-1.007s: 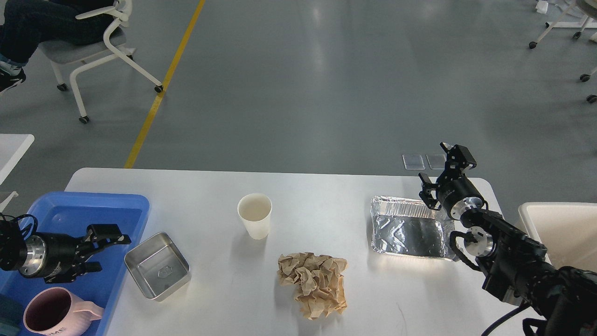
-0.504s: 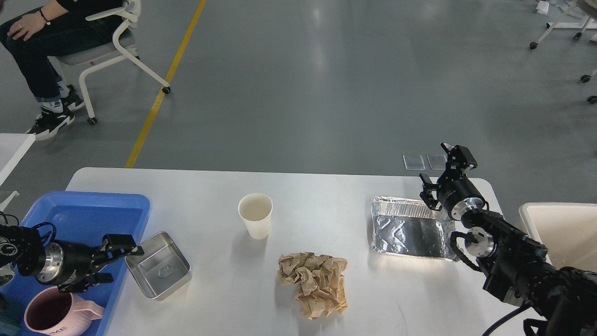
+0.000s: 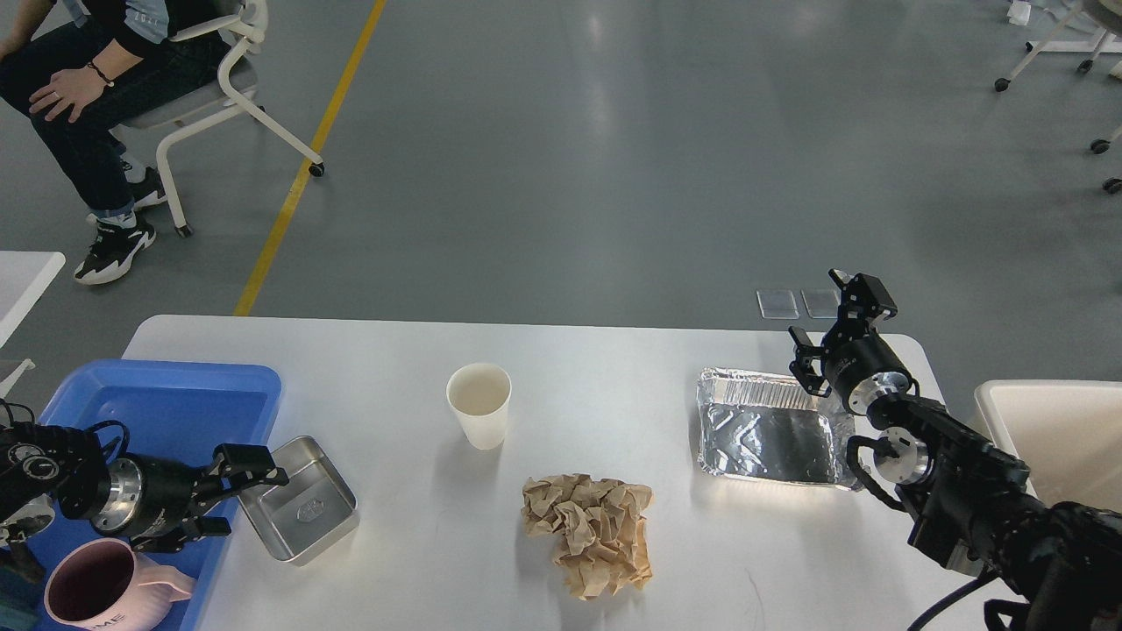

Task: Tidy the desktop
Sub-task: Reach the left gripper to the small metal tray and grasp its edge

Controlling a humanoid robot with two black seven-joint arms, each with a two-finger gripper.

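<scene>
The white desktop (image 3: 605, 368) holds a square steel tin (image 3: 298, 501) at front left, a white paper cup (image 3: 479, 405) in the middle, a crumpled brown paper wad (image 3: 592, 531) at the front and a foil tray (image 3: 771, 428) at right. My left gripper (image 3: 237, 492) is open and empty, its fingers at the steel tin's left rim, over the right edge of the blue bin (image 3: 153, 407). My right gripper (image 3: 833, 329) is open and empty, held above the foil tray's far right corner.
A pink mug (image 3: 96, 592) lies in the blue bin's front. A cream bin (image 3: 1052, 429) stands off the table's right side. A smaller white table corner (image 3: 22, 280) is at left. A seated person (image 3: 79, 70) is on a chair at the far left.
My left gripper has moved right, from over the blue bin to the steel tin's left rim. The right arm has not moved. The seated person rolled further into view.
</scene>
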